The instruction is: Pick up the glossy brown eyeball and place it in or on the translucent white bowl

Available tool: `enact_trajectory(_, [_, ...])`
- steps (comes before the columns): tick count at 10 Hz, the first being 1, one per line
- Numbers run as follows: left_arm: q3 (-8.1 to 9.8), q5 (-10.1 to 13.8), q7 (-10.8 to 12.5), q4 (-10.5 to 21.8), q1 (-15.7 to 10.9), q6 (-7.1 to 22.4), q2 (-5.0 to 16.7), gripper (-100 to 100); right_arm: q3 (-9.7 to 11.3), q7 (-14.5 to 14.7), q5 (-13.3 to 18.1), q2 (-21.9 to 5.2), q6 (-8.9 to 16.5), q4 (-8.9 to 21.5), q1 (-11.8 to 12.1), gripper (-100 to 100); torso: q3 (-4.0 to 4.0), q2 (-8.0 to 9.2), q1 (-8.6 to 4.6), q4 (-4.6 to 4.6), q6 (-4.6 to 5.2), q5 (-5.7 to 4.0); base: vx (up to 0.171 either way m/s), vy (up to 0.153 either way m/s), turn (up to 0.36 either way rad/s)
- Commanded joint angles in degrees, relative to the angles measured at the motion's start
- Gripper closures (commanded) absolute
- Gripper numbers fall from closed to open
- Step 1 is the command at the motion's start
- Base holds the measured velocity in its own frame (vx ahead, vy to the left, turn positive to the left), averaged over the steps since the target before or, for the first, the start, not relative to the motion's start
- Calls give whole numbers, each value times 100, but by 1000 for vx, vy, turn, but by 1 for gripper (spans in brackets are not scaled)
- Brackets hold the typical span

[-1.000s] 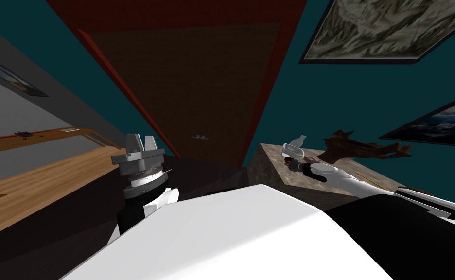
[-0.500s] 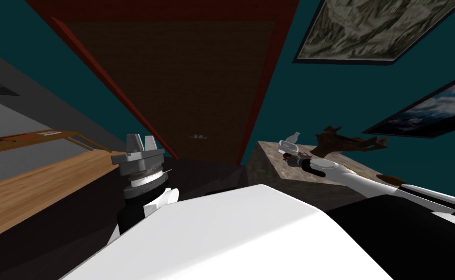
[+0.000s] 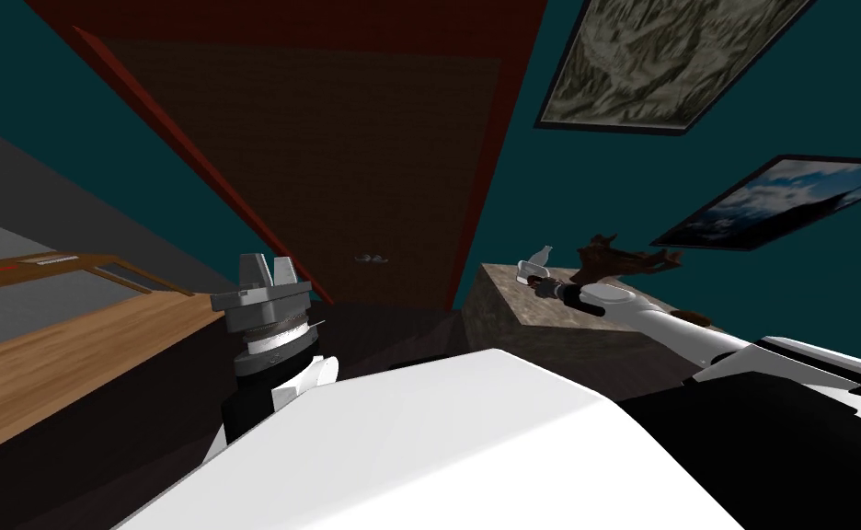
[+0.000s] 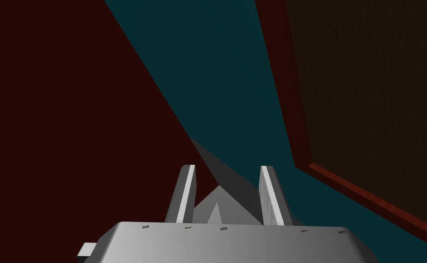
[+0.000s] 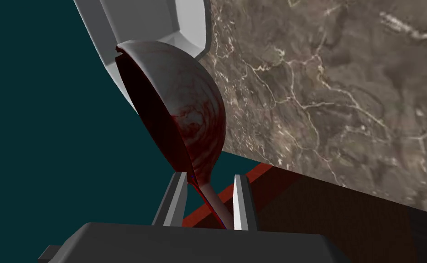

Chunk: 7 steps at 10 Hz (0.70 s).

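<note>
While narrow — right pincer (image 5: 210, 177) around eyeball (image 5: 194, 105)

Left pincer (image 4: 227, 167): two light grey blade fingers (image 4: 184, 194) rise from a grey body, set apart, with nothing held between them. Behind, a flat dark red surface (image 4: 62, 114) lies on one side and a teal wall (image 4: 226, 82) in the middle. On the other side is a dark brown panel (image 4: 372, 91) edged by a red frame (image 4: 294, 114).

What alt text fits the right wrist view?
The right end effector grips a glossy dark red-brown eyeball by its tapered stalk. The eyeball's round end meets the rim of a white bowl at the edge of a brown, white-veined tabletop, with a teal wall beside it.
</note>
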Motion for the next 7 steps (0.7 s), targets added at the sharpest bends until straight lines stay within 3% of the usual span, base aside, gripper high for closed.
enact_trajectory(1, [0, 0, 0, 0, 0, 0, 0, 0, -200, -29, -47, -56, -63, -140, -6, 100, 0, 0, 0, 0, 0, 0, -48, 11, -60])
enact_trajectory(5, [0, 0, 0, 0, 0, 0, 0, 0, -497, -115, -55, -174, -118, -365, -276, 100, 2, 3, -5, 1, 4, 0, -44, -5, -43])
enact_trajectory(7, [0, 0, 0, 0, 0, 0, 1, 0, -560, -75, -133, -261, -48, -307, -334, 100, -1, -6, -34, 2, 0, -3, -14, -128, 118])
